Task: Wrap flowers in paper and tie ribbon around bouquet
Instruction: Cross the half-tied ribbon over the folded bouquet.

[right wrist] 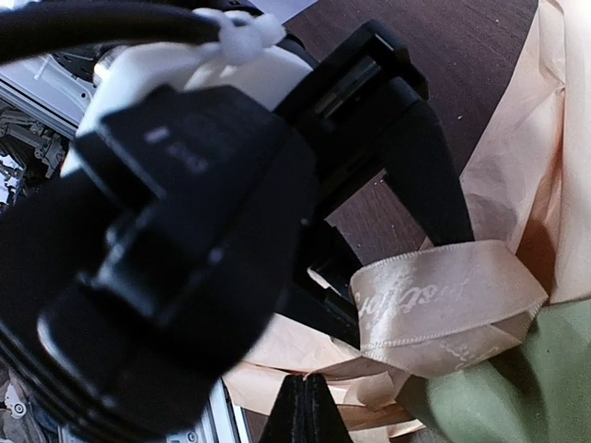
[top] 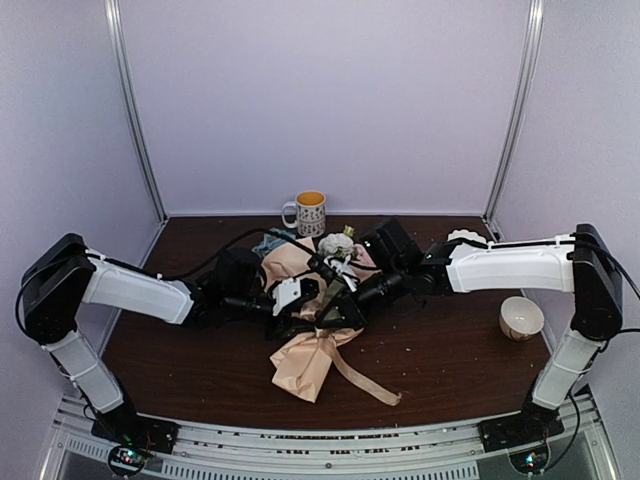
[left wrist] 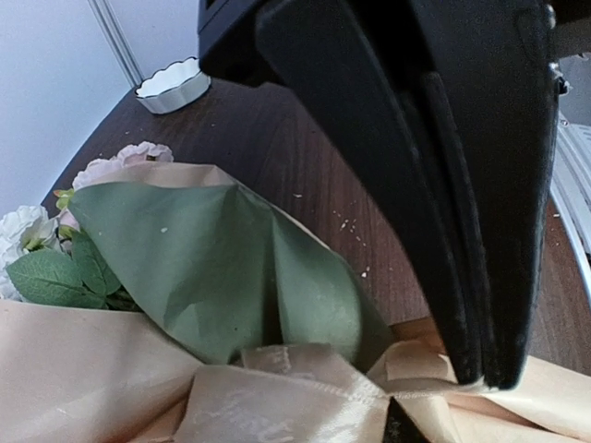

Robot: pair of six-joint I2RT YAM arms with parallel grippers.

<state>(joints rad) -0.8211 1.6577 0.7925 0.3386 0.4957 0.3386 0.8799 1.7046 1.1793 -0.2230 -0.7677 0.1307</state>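
So the bouquet (top: 290,262) is lying flat in the middle of the table (top: 450,370). It's basically a cone of crinkly peach and sage-green paper (left wrist: 212,277) with the flowers (top: 337,243) tucked inside, and you can see white and pale pink heads plus some green leaves poking out the open end. Its long axis runs far-to-near: blooms aimed at the back edge, twisted paper tail aimed at the arm bases and drifting a bit left. A cream satin ribbon (right wrist: 443,300) loops around the narrow waist, with one loose end trailing off toward the near right. Both arms meet right over that waist. The left gripper (top: 322,298) comes in from the left, and its fingers look spread apart with the ribbon loop sitting right at them. The right gripper (right wrist: 305,406) has its fingers pressed together, tips down on the ribbon and paper, though I can't tell if any ribbon is actually pinched. Further out, a white mug (top: 309,212) with a yellow-orange inside stands just behind the blooms. A pale bowl (top: 521,318) sits off to the right and a scalloped white dish (left wrist: 173,85) is at the far right. I can't make out contents in any of those.
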